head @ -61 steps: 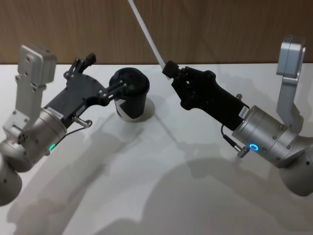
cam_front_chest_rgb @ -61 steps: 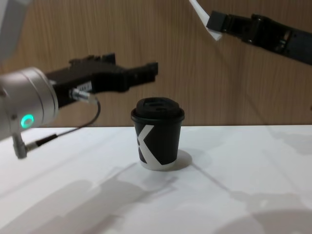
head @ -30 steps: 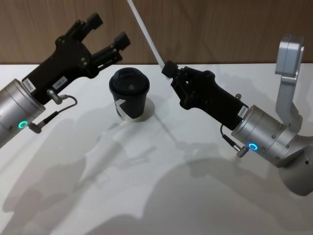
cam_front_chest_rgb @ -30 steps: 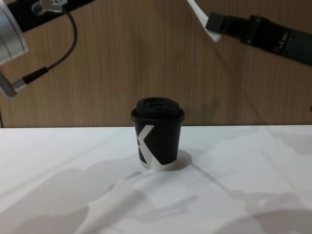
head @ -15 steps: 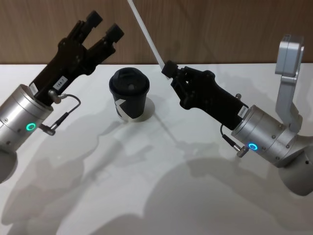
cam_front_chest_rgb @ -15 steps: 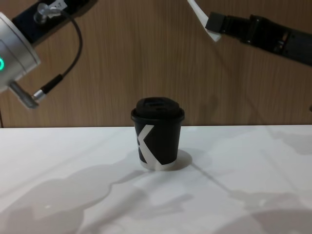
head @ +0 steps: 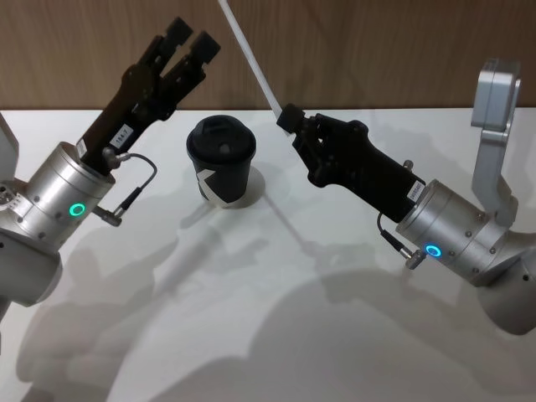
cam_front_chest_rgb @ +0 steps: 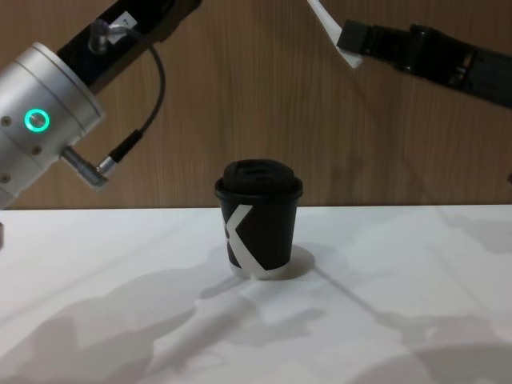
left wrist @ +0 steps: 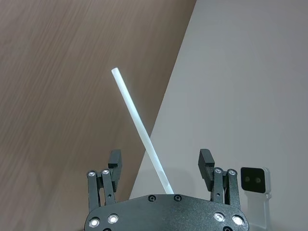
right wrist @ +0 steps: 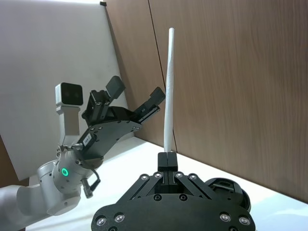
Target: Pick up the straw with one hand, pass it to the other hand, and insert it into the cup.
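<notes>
My right gripper point(head: 287, 118) is shut on the lower end of the white straw point(head: 249, 52), which slants up and away to the left above the table. The right wrist view shows the straw point(right wrist: 168, 91) rising from the closed fingertips point(right wrist: 167, 157). The black cup point(head: 222, 161) with a lid and a white mark stands on the table between the arms, below the straw. My left gripper point(head: 191, 38) is raised to the left of the straw, open and holding nothing. In the left wrist view the straw point(left wrist: 139, 127) crosses farther off between the spread fingers point(left wrist: 114, 159).
The white table point(head: 276, 335) stretches out in front of the cup, with a wood-panelled wall point(cam_front_chest_rgb: 264, 104) behind. In the chest view the cup point(cam_front_chest_rgb: 258, 220) stands at centre, my left wrist point(cam_front_chest_rgb: 40, 120) is at upper left and the right gripper point(cam_front_chest_rgb: 354, 38) at upper right.
My left gripper has left the cup's side, risen and turned toward the straw, its fingers open. The right gripper and straw have stayed still, as has the cup.
</notes>
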